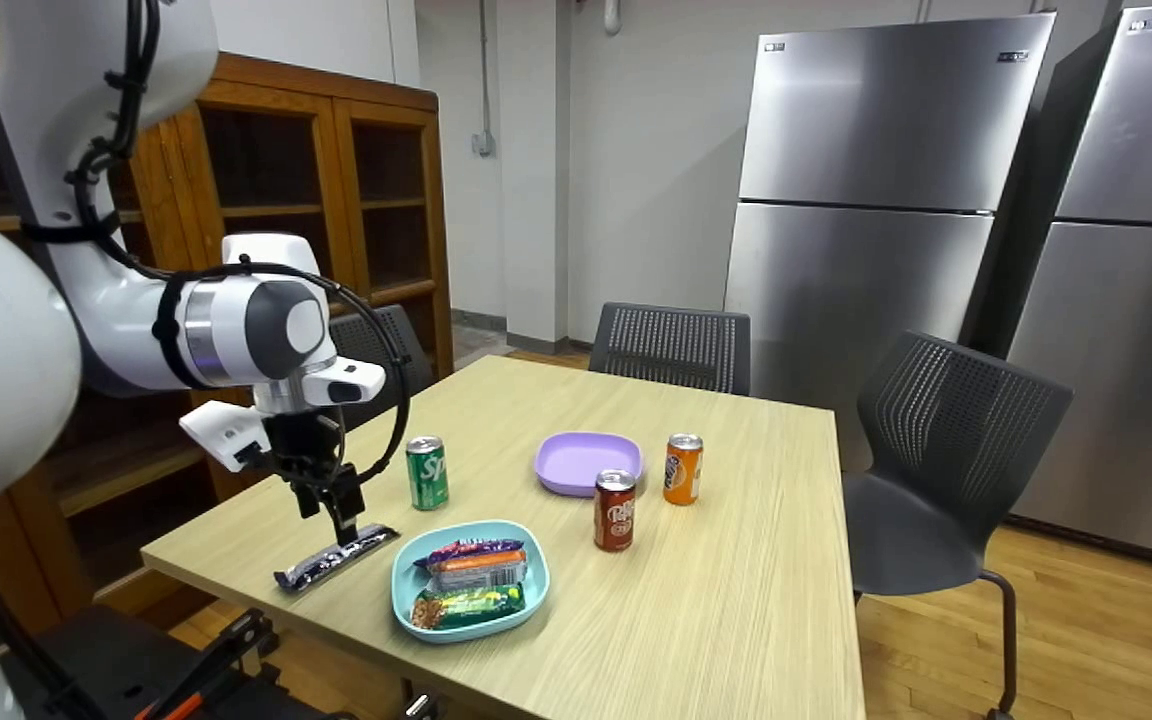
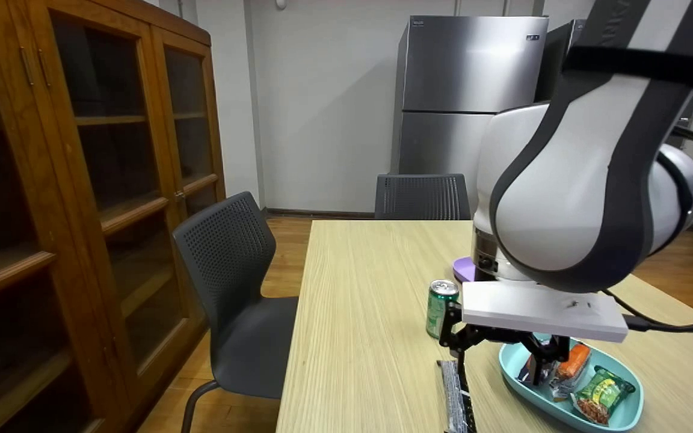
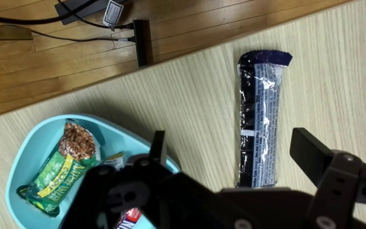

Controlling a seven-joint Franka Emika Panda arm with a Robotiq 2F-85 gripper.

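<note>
My gripper (image 3: 229, 143) stands open in the wrist view, with nothing held between its fingers. A long bar in a dark, silvery wrapper (image 3: 259, 124) lies flat on the table, seen between the two spread fingertips and apart from both in that view. In an exterior view the gripper (image 1: 328, 515) is low over this bar (image 1: 311, 569); from there, whether a finger touches it cannot be told. The left finger appears over the edge of a teal tray (image 3: 21, 171). That tray holds a green granola wrapper (image 3: 59, 181) and other wrapped bars, partly hidden by the gripper.
A green can (image 1: 427, 475) stands close behind the gripper. Farther over are a dark red can (image 1: 614, 515), an orange can (image 1: 683, 470) and a purple dish (image 1: 576, 462). Chairs (image 2: 232, 270) surround the table (image 1: 736, 600), whose near edge runs close to the bar.
</note>
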